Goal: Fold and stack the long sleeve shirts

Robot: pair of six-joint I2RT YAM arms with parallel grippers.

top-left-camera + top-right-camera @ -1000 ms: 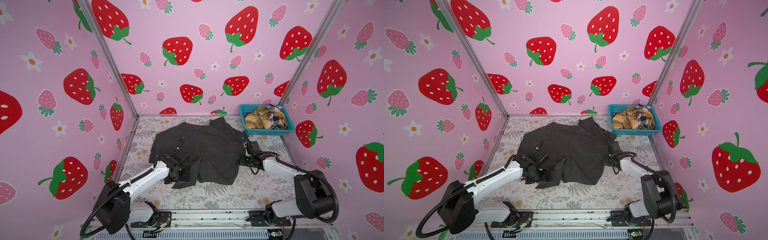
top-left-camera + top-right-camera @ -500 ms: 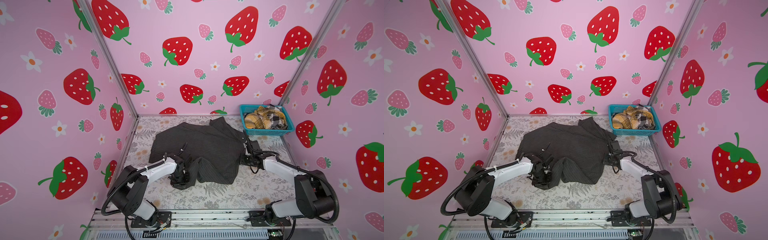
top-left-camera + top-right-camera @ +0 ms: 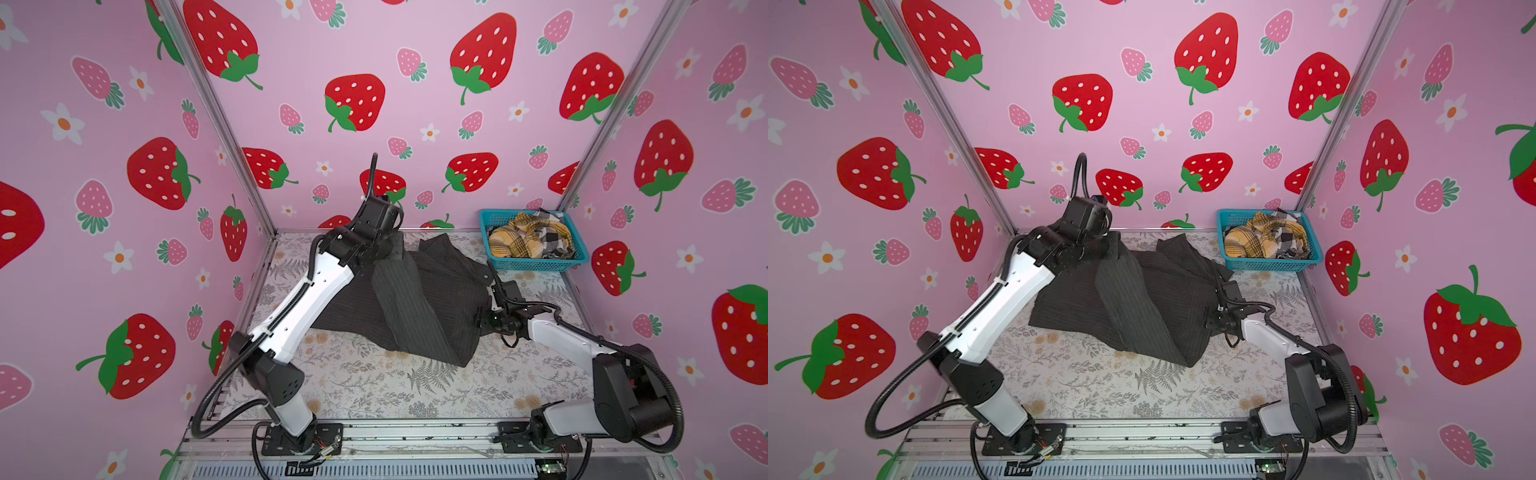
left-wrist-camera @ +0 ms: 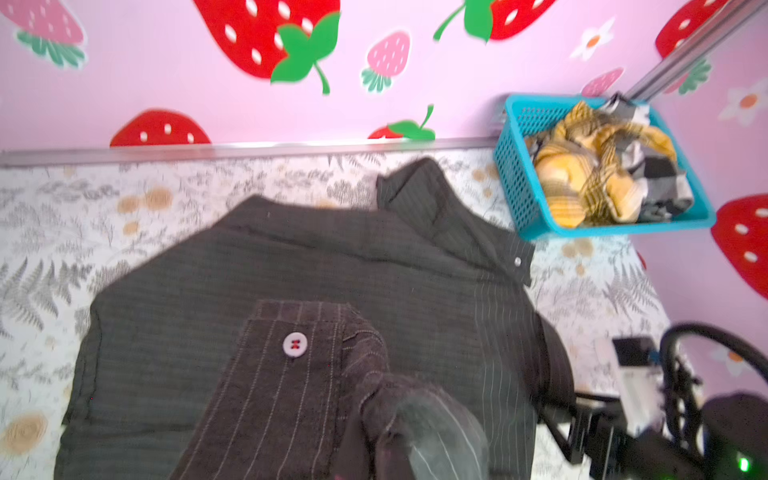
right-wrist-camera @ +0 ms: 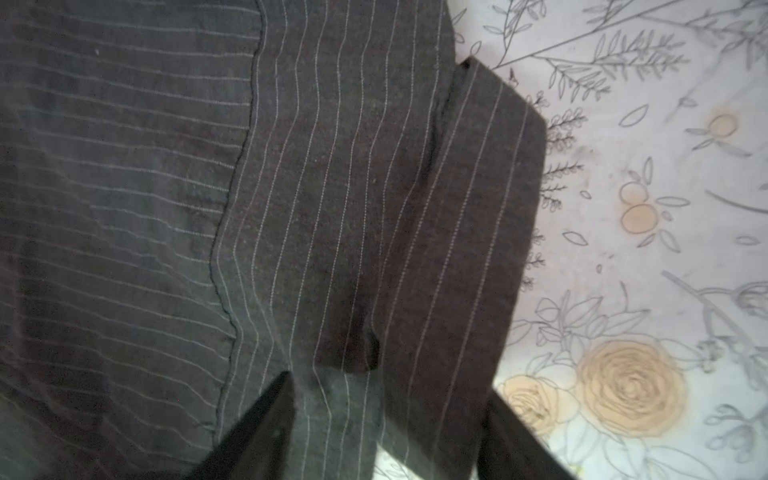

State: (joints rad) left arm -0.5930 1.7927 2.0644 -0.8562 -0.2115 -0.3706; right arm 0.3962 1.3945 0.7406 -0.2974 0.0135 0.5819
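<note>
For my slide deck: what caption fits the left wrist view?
Buttoned sleeve cuff of the dark pinstriped shirt raised near the camera, teal basket of plaid shirts behind.

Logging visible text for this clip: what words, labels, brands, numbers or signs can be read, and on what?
None can be read. The pinstriped charcoal shirt shows only a button, no label; the teal basket, the strawberry wall panels and the floral table cover carry no lettering; the left arm and right arm show no legible marking.

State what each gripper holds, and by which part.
Left gripper pinches the charcoal pinstriped shirt by its sleeve, near the buttoned cuff. Right gripper is open, holding nothing.
</note>
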